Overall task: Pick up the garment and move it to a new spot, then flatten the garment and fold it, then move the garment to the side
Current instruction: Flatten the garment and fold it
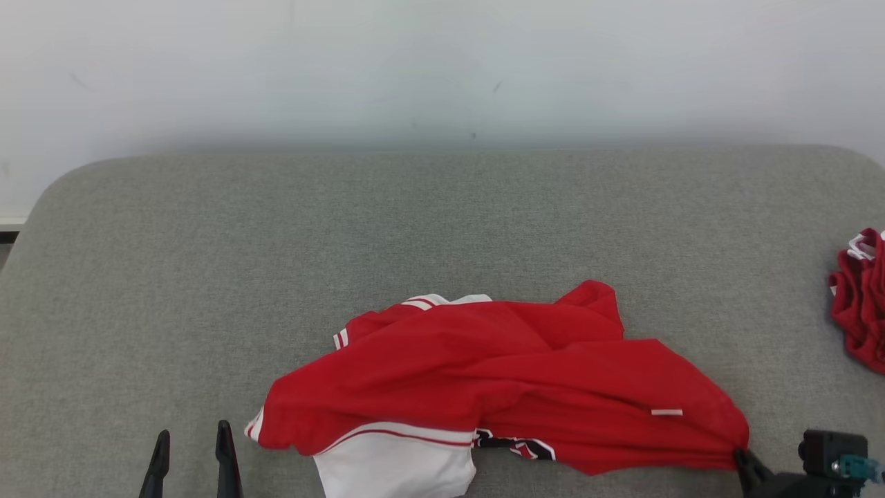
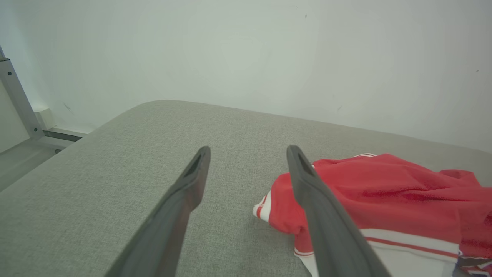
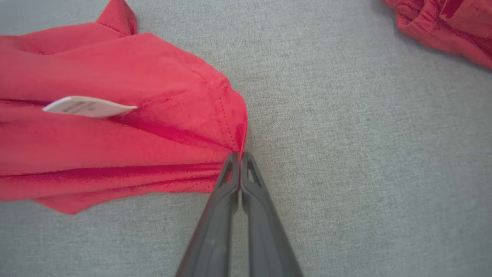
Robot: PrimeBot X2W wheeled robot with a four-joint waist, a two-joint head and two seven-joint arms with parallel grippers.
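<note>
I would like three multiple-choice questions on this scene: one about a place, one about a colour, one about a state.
1. The right gripper pinches the garment at: A its white panel; B its right-hand edge; C its middle.
2. The garment's label is: A black; B green; C white.
3. The left gripper is: A open, empty; B shut on cloth; C shut on nothing.
Answers: 1 B, shut fingers hold the red hem; 2 C, a white tab on red; 3 A, fingers stand apart.

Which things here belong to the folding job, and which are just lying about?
Job:
red-and-white garment
right pincer, shut on its corner
left pincer, open beside it

Lying about:
second red cloth, bunched at the far right
</note>
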